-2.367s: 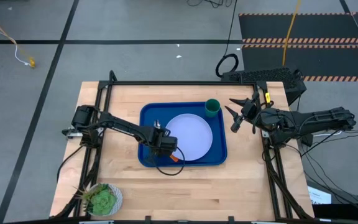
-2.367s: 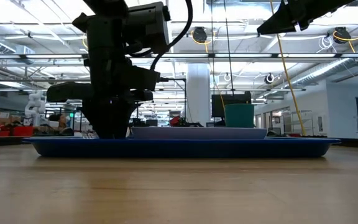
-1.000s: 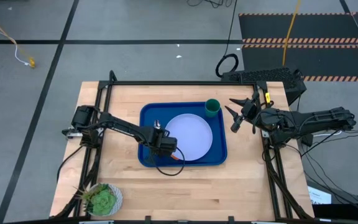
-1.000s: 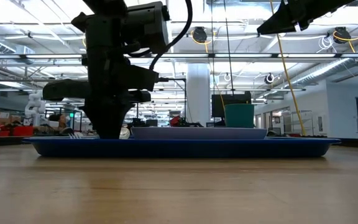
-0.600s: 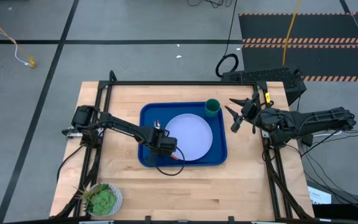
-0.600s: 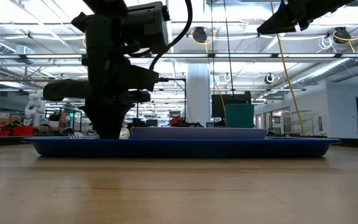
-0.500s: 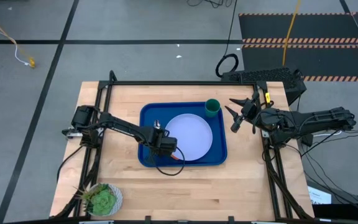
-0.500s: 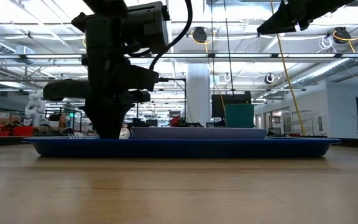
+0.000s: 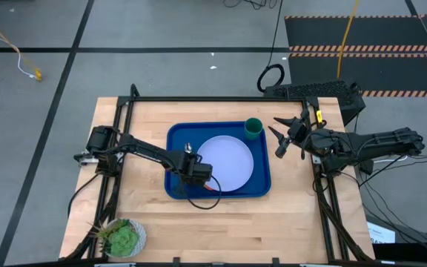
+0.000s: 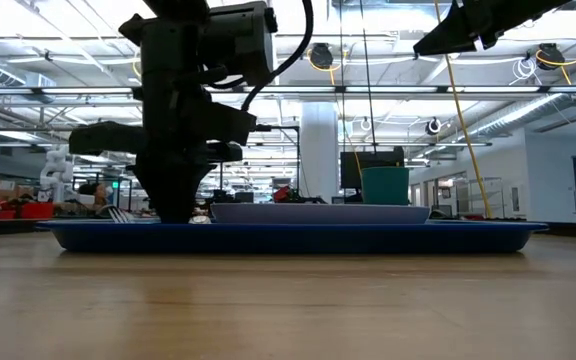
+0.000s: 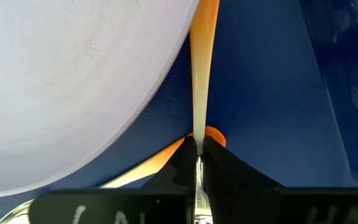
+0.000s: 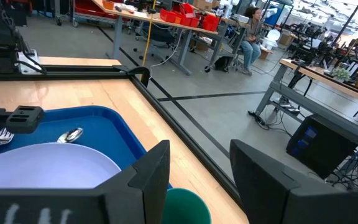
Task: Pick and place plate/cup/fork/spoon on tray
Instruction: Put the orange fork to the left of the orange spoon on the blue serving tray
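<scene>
The blue tray (image 9: 175,133) lies mid-table with the plate (image 9: 228,159) on it and the green cup (image 9: 253,127) in its far right corner. The spoon (image 12: 72,134) lies on the tray floor left of the plate. My left gripper (image 9: 196,174) points down into the tray beside the plate's left edge, shut on the fork (image 10: 118,213), whose orange handle (image 9: 210,188) sticks out toward the near right. My right gripper (image 9: 279,137) hangs open, raised, off the tray's right side. My left gripper pinches the fork's orange handle (image 11: 199,127) between its two fingers, at the narrow end toward the tines. The fingers come from above, pointing down, across the handle. The fork stands on its edge along the plate's rim; the tray's rim hides whether it touches the tray floor.
A small white pot with a green plant (image 9: 122,237) stands at the table's near left corner. A second orange handle (image 11: 142,167) lies flat under my left fingers. Bare wood (image 9: 221,222) runs along the near edge. A person (image 12: 250,31) sits in the room beyond.
</scene>
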Controlling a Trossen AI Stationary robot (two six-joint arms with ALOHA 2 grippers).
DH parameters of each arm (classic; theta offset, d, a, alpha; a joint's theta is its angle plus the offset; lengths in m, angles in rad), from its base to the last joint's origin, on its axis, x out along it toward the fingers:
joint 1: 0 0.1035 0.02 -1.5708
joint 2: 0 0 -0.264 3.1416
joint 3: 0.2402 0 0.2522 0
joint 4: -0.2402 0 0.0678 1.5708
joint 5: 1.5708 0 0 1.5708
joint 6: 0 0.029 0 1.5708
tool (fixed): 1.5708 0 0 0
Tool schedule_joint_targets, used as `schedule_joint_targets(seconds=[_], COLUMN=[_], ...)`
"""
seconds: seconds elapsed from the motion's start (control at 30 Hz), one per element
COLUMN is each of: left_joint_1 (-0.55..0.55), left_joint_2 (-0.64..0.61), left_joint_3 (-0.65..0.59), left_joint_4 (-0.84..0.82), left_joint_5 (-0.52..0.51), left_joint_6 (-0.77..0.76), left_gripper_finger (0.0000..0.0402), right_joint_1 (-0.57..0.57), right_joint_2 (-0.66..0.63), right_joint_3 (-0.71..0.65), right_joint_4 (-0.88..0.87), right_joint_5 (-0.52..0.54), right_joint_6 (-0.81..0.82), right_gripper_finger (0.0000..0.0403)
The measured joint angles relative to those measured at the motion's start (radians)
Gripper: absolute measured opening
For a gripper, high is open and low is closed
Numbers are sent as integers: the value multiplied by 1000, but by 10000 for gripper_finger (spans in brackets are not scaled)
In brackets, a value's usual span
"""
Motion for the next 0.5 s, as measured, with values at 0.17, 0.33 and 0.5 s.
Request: schedule_joint_targets(seconds=[0.17, 0.33, 0.5], left_joint_1=[0, -1, -12], left_joint_2=[0, 0, 0], left_joint_3=[7, 7, 8], left_joint_4=[-14, -18, -41], left_joint_5=[0, 0, 0], left_joint_6=[0, -7, -8], left_gripper_finger=[7, 13, 6], right_joint_1=[0, 0, 0], right_joint_2=[0, 0, 0], right_joint_3=[0, 0, 0], right_joint_4=[0, 0, 0], right_joint_5=[0, 0, 0], right_joint_6=[0, 0, 0], right_gripper_finger=[160, 160, 160])
